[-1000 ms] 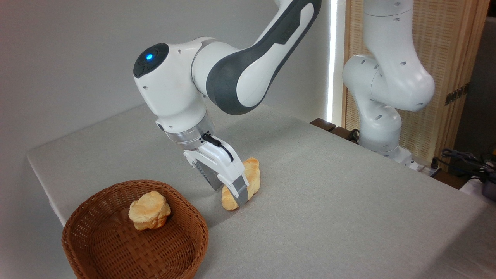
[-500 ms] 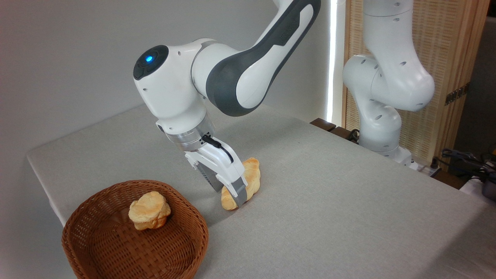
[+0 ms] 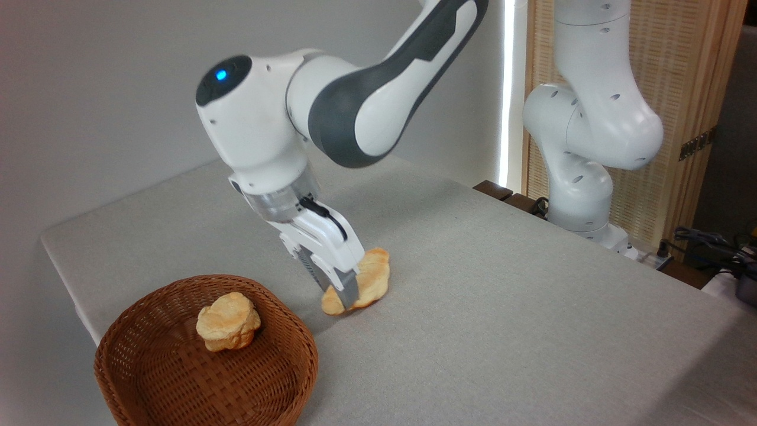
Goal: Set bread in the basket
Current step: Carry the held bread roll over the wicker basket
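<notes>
The bread [image 3: 368,283], a long golden-yellow ridged loaf with pointed ends, rests on the grey tablecloth. My gripper [image 3: 346,294] is shut on the bread, its fingers clamped across the loaf's lower middle. The basket [image 3: 148,378], round, shallow and reddish-brown wicker, sits at the front left of the table, left of and below the gripper. The loaf is outside the basket, a short way right of its rim.
A rounder lumpy golden bun [image 3: 227,322] lies inside the basket. A second white robot arm [image 3: 582,148] stands at the back right by a wooden slatted screen. Dark cables [image 3: 709,242] lie at the table's far right edge.
The gripper has just shut on the bread, with only a slight move up and left. The loaf is still on the cloth and has shifted only slightly left.
</notes>
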Tool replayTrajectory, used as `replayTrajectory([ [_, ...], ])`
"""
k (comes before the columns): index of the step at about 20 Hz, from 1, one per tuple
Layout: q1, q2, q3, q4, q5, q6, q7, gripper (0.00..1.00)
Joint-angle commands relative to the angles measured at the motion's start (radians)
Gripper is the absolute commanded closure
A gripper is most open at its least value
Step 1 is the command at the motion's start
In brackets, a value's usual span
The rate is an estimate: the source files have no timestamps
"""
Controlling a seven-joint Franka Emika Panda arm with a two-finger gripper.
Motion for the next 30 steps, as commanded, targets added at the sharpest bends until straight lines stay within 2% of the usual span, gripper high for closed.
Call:
replayTrajectory([
  [1, -0.004, -0.030, 0.001, 0.041, 0.002, -0.012, 0.000, 0.55],
  [7, -0.002, -0.059, 0.002, 0.112, -0.011, -0.010, -0.001, 0.55],
  [10, -0.001, -0.053, 0.007, 0.155, -0.013, 0.026, 0.000, 0.55],
  [11, -0.001, -0.053, 0.007, 0.164, -0.018, 0.069, -0.001, 0.55],
  [18, 0.007, -0.044, 0.014, 0.164, -0.140, 0.285, -0.041, 0.48],
  [19, 0.008, -0.041, 0.017, 0.164, -0.159, 0.319, -0.075, 0.45],
  [21, 0.008, -0.024, 0.033, 0.163, -0.169, 0.387, -0.154, 0.02],
  [23, 0.008, -0.010, 0.034, 0.163, -0.169, 0.420, -0.207, 0.00],
  [30, 0.008, 0.001, 0.036, 0.163, -0.169, 0.433, -0.210, 0.00],
])
